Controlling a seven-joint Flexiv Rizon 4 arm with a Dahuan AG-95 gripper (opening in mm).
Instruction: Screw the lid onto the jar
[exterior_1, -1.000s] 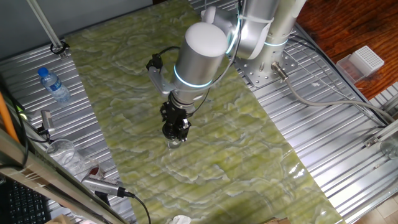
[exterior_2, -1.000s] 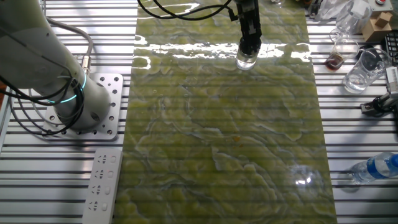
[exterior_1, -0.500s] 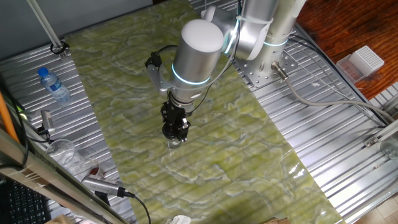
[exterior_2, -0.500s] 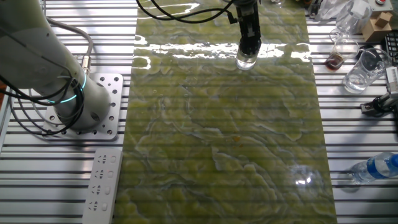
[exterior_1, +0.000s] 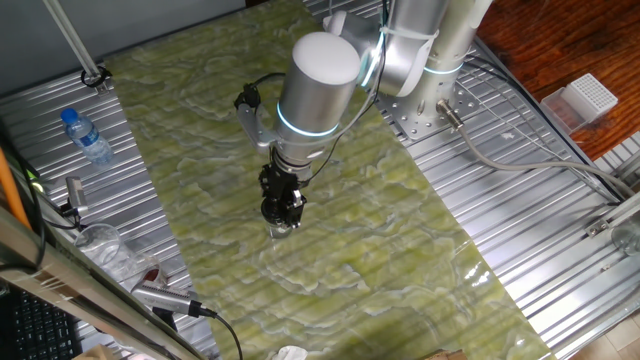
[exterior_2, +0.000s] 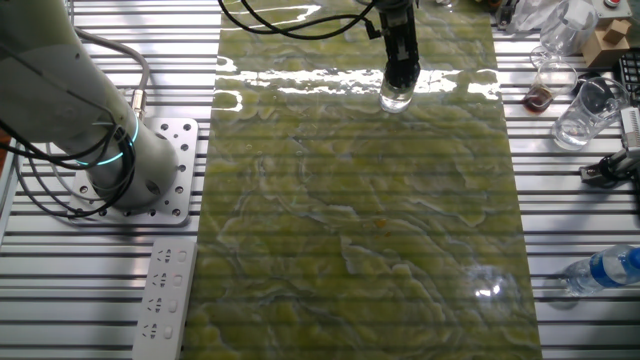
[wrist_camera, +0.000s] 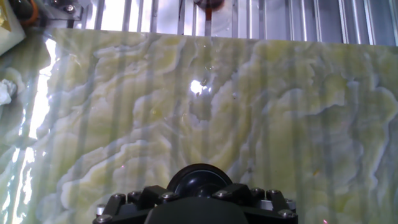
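One lid (wrist_camera: 200, 179), black and round, sat between our fingers (exterior_1: 283, 213), which we saw closed around it right atop the clear jar (exterior_2: 396, 96). That jar stood upright on the green marbled mat (exterior_2: 360, 220) covering the desk (exterior_2: 100, 290).

The counter (exterior_2: 100, 290) is ribbed bare metal under a glossy green marbled mat (exterior_2: 360, 230) (glare streaks it), on which stands the clear jar (exterior_2: 396, 96) with its shiny black lid (wrist_camera: 200, 180).
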